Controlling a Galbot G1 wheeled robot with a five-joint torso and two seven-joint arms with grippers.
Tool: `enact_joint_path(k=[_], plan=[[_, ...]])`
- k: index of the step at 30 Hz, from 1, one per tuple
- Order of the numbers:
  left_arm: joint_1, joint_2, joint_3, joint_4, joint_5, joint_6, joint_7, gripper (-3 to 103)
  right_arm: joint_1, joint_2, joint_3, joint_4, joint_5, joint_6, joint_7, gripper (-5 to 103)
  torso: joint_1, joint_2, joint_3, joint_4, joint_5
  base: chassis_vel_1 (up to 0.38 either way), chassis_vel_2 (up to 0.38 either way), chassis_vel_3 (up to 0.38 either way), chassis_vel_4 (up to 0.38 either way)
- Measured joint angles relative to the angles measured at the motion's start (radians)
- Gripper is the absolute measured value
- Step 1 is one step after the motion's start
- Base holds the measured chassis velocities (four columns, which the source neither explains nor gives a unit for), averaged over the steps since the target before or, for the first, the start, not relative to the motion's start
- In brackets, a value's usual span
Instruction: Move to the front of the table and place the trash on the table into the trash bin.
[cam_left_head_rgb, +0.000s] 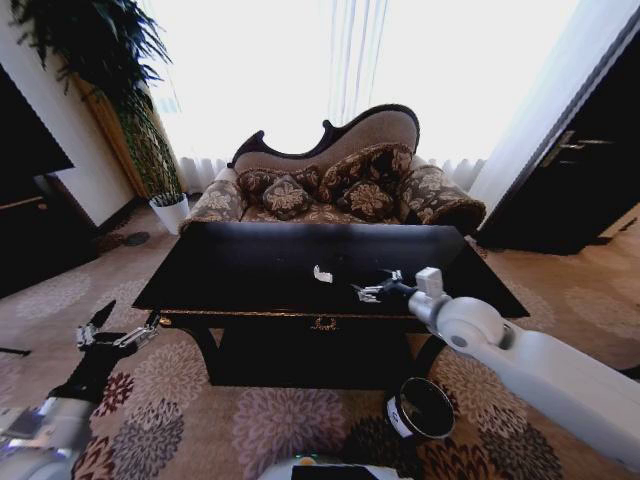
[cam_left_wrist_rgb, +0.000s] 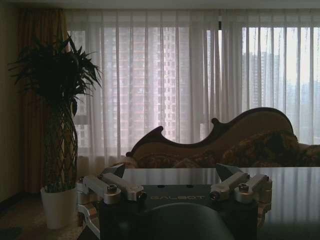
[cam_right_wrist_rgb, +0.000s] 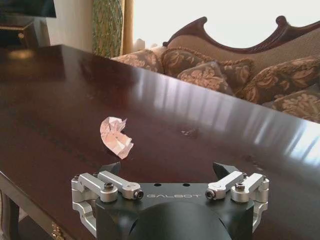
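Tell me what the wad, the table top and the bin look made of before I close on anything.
Wad: crumpled white paper, matte and creased. Table: dark, likely lacquered wood; its gloss mirrors the windows. Bin: black with a pale rim, probably plastic; unclear. Right gripper, open, hovers beside the wad.

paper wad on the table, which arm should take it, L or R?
Right. The right gripper is open over the table, with the paper wad just ahead of its fingers. The left gripper, also open, hangs off the table's left front corner, farther from the wad.
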Motion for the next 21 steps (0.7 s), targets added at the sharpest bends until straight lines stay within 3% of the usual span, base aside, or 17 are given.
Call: enact_joint_path(k=[7, 13, 21], plan=[[0.0, 0.0, 0.0, 0.0, 0.0, 0.0, 0.0, 100, 0.118, 0.057, -0.165, -0.072, -0.011, -0.007, 0.001, 100, 0.0, 0.0, 0.0, -0.0002, -0.0001, 0.0, 0.0, 0.0, 0.0], [0.0, 0.0, 0.0, 0.0, 0.0, 0.0, 0.0, 100, 0.184, 0.097, -0.243, -0.112, -0.019, -0.006, 0.0, 100, 0.0, 0.0, 0.0, -0.0002, -0.0001, 0.0, 0.0, 0.0, 0.0], [0.0, 0.0, 0.0, 0.0, 0.0, 0.0, 0.0, 100, 0.38, 0.164, -0.41, -0.19, 0.002, -0.017, 0.014, 100, 0.0, 0.0, 0.0, -0.0001, 0.0, 0.0, 0.0, 0.0, 0.0]])
